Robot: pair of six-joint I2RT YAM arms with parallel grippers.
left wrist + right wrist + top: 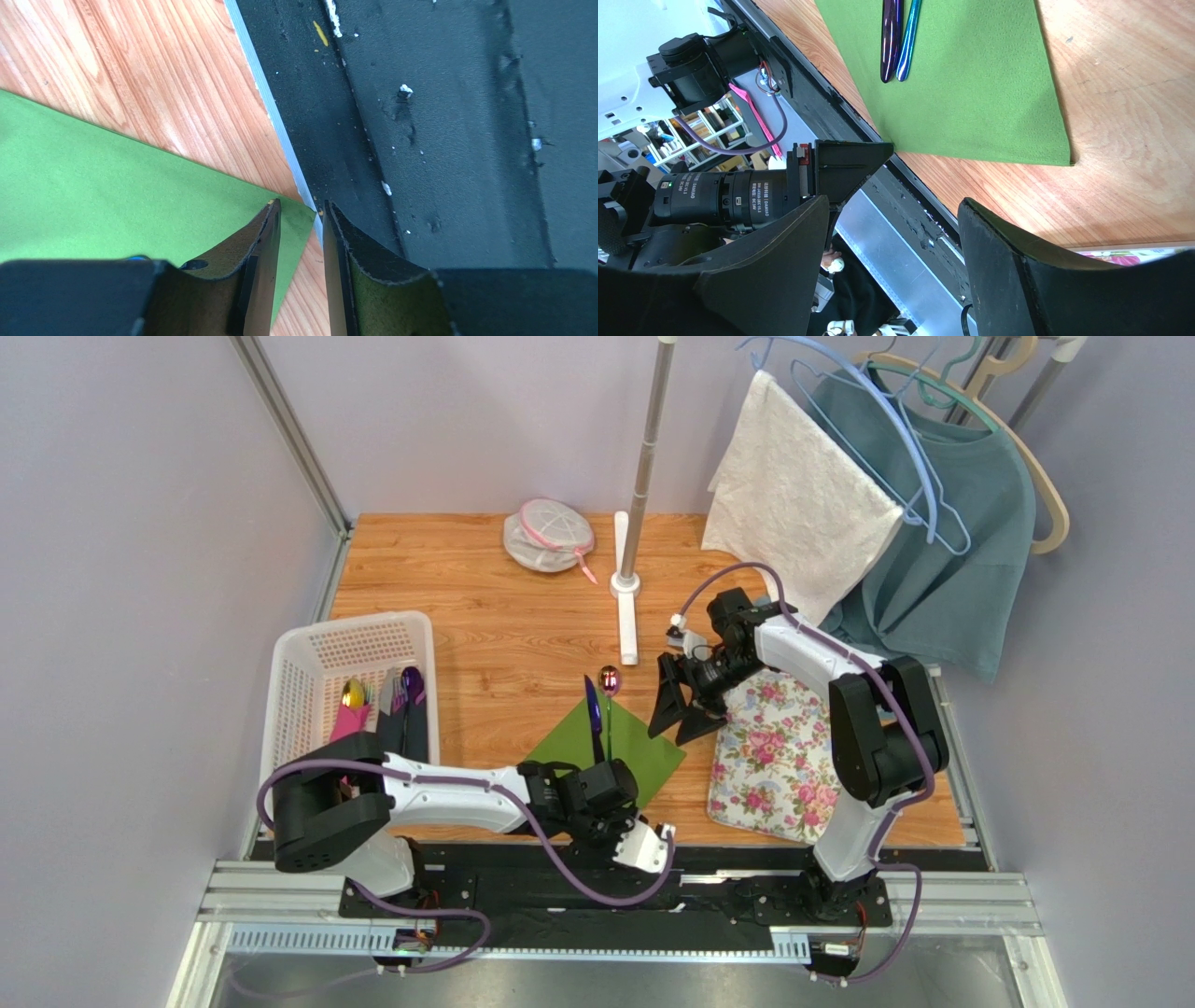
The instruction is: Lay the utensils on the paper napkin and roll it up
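**Q:** How are the left jaws set?

**A:** The left gripper [302, 207] holds its jaws only a narrow slit apart, low over the paper napkin [105, 189]. The napkin's pointed near corner lies right in that slit, between two dark fingers [261, 259] with rough edges. Nothing is clamped, and I cannot tell whether either finger touches the sheet. Into the gap between the jaws runs a thin metal edge [275, 119]. Beyond it is coarse black padding [435, 140] flecked with white crumbs.

**Q:** And the right jaws?

**A:** The right gripper [892, 203] has them spread wide and empty, showing as two broad black wedges. They touch nothing. From above they hang just beside the napkin's right corner, with a floral mat [772, 756] on their other side.

**Q:** Where are the utensils?

**A:** The utensils [890, 35] lie ahead of the right jaws, on the napkin. Two slim, glossy handles rest side by side there, one purple and one blue. From above, a small rounded reddish head pokes out past the napkin's far corner.

**Q:** What is the napkin like?

**A:** It is a thin, matte, plain green square lying flat. It is turned like a diamond on the wood-grain worktop [491, 616].
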